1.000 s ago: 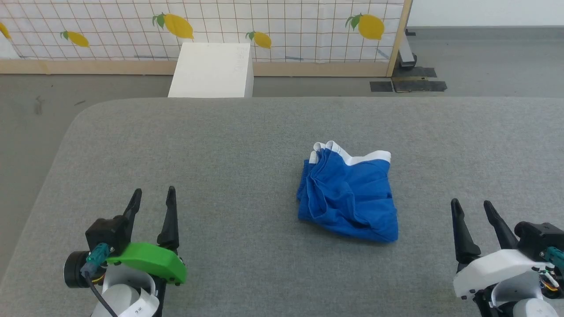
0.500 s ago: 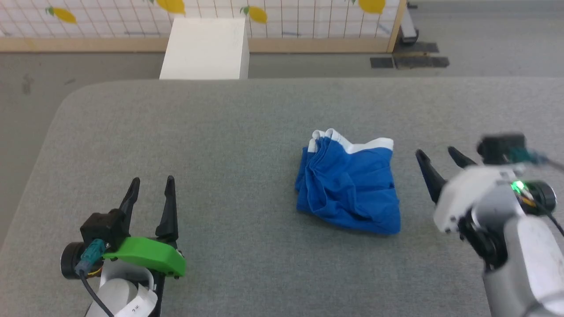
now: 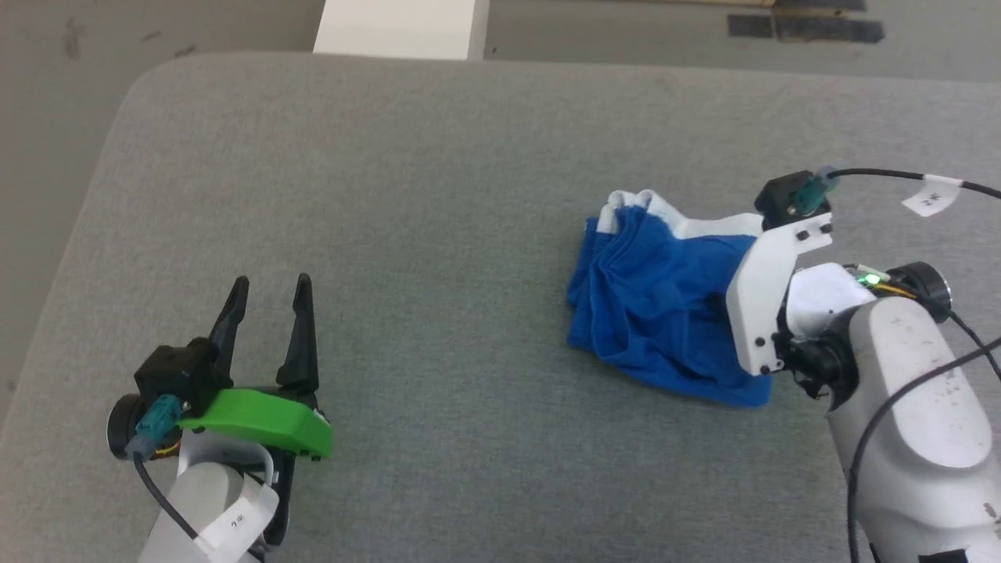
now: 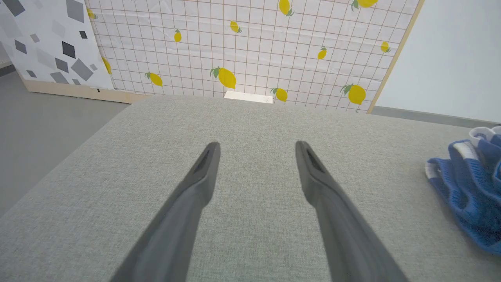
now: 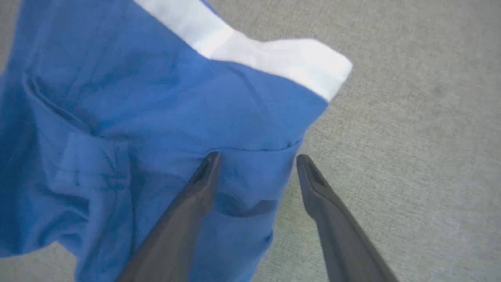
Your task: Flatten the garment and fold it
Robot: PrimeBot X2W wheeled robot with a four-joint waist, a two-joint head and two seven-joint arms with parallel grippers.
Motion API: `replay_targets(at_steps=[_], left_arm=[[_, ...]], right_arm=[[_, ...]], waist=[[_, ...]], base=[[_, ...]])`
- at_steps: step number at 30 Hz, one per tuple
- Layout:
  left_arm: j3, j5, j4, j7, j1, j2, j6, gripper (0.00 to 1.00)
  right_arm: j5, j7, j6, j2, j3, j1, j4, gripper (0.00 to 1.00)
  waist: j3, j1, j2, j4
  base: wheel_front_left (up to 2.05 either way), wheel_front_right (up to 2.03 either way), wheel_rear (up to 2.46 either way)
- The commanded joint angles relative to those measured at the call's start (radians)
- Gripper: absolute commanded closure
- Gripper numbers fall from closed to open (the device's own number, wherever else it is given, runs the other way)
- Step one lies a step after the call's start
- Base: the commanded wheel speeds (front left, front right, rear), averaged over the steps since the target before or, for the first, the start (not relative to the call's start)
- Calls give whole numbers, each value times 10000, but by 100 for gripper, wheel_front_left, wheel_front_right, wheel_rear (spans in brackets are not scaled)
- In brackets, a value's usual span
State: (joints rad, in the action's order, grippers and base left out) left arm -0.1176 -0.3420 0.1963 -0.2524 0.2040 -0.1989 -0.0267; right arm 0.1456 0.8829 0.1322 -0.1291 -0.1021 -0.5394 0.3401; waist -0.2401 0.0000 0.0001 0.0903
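The garment (image 3: 657, 305) is a crumpled royal blue heap with a white band along its far edge, lying right of centre on the grey table (image 3: 391, 180). My right arm's white wrist mount (image 3: 770, 289) hangs over the heap's right edge and hides the fingers below it. In the right wrist view my right gripper (image 5: 258, 158) stands open, pointing down, one finger over the blue cloth (image 5: 156, 98) and the other over bare table just past its edge. Far to the left, my left gripper (image 3: 271, 281) is open above bare table, nothing between its fingers (image 4: 257, 145); the garment (image 4: 469, 184) shows at that view's right.
A white box (image 3: 399, 27) stands on the floor beyond the table's far edge. Black tape (image 3: 805, 27) marks the floor at the back right. A lemon-print screen (image 4: 250, 47) closes off the far side. The table's rounded far left corner (image 3: 148, 78) is well beyond my left arm.
The head camera has tilted down. My right arm has swung forward and left from the front right corner to the garment's right edge, fingers now pointing down. The left arm has stayed put.
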Motion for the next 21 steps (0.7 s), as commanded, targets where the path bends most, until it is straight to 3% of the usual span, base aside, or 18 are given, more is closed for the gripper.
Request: replay_targets(at_steps=[1,12,14,15,21], left_arm=[[13,-26,44,-62,206,20,-67,0],[42,-11,161,-88,479,174,-225,0],[67,9,164,-90,488,191,-248,0],[83,16,171,-90,479,198,-258,0],[135,106,227,-91,316,250,-304,0]], right_arm=[[-171,54,-15,35,-71,-174,142,0],[-433,349,-15,111,-270,-88,1270,0],[-353,358,-15,104,-279,-79,1398,75],[-312,329,-15,93,-290,-83,1427,100],[20,-93,-15,-110,-435,-192,1232,100]], waist=[[-370,0,-1,330],[-610,0,-1,503],[-566,0,-1,498],[-532,0,-1,491],[-35,0,-1,448]], base=[[0,0,0],[0,0,0],[0,0,0],[0,0,0],[0,0,0]])
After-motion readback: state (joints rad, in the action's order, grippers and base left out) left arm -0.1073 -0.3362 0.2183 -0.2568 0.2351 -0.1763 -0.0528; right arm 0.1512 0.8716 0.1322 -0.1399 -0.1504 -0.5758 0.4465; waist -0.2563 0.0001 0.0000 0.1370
